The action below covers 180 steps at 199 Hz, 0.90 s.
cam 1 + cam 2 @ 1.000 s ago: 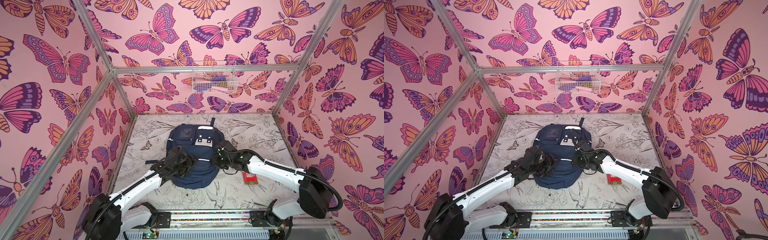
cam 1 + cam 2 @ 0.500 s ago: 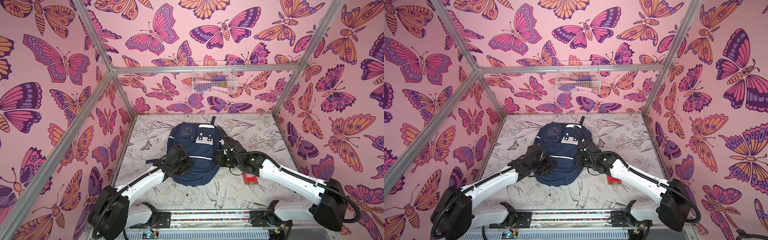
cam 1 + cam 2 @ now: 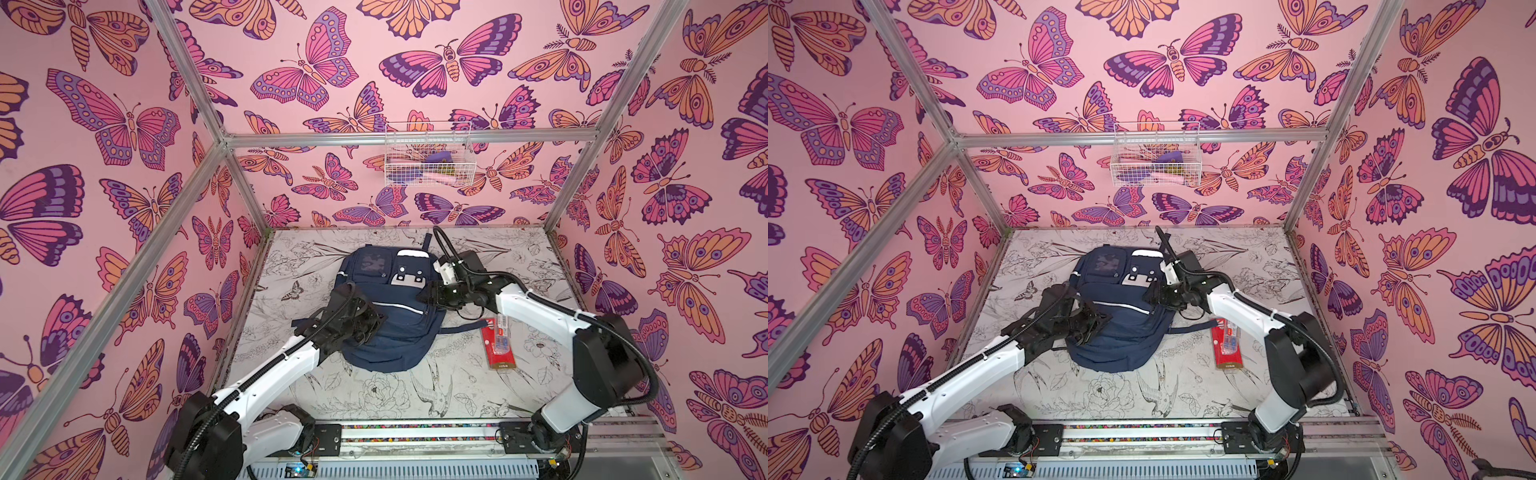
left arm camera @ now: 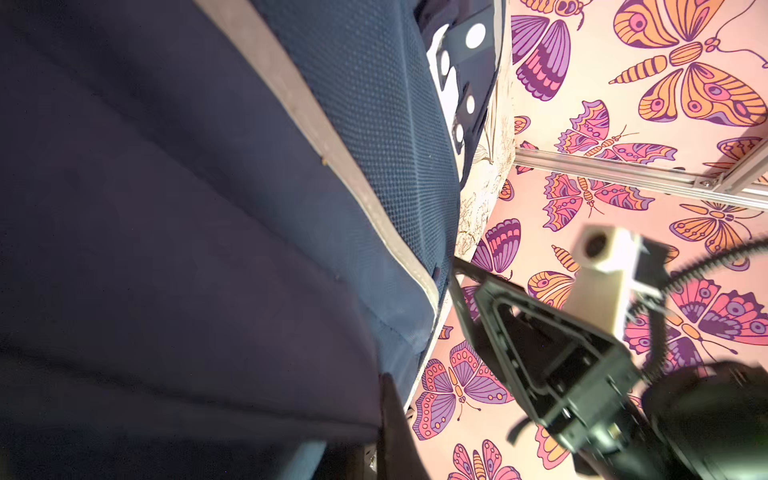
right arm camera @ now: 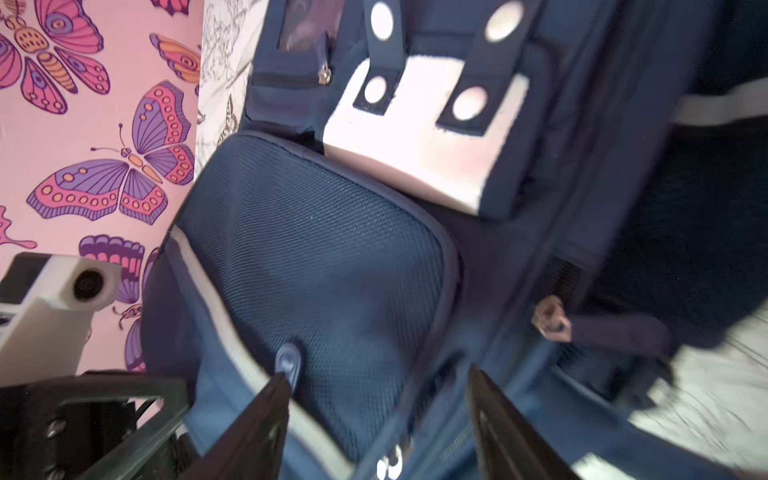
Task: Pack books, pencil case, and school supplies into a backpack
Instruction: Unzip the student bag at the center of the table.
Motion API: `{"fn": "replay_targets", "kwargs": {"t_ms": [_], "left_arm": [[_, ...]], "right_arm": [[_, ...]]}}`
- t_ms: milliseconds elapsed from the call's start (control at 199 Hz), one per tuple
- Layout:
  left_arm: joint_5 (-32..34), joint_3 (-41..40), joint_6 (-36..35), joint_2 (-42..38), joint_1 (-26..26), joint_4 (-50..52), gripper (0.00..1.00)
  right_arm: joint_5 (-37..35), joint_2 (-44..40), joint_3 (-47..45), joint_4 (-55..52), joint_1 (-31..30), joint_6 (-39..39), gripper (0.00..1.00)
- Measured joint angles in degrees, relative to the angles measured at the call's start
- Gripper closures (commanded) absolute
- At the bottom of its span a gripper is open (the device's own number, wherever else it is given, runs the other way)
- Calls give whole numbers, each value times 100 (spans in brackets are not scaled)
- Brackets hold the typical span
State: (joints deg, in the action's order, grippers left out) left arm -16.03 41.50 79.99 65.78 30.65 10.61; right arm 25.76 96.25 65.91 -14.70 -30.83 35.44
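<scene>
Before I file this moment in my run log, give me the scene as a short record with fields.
backpack: navy, lying front-up on the table, top toward the back wall
left end effector: shut, at the backpack's left side; what it pinches is hidden
right end effector: open, jaws either side of a zip line on the backpack's right side
red package: flat on the table, right of the backpack, partly under the right arm, untouched
wire basket: hung on the back wall, holding small items
</scene>
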Motion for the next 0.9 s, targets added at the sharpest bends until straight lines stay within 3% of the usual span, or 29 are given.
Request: {"fn": "replay_targets", "kwargs": {"t_ms": [261, 416, 903], "left_arm": [[-55, 0, 24, 0, -33, -48, 100], [-114, -28, 90, 0, -66, -160, 100], [-262, -157, 216, -28, -210, -297, 100]], "right_arm": [[601, 525, 107, 334, 76, 37, 31], [914, 181, -680, 1241, 140, 260, 32], [1207, -476, -1934, 2487, 13, 826, 51]]}}
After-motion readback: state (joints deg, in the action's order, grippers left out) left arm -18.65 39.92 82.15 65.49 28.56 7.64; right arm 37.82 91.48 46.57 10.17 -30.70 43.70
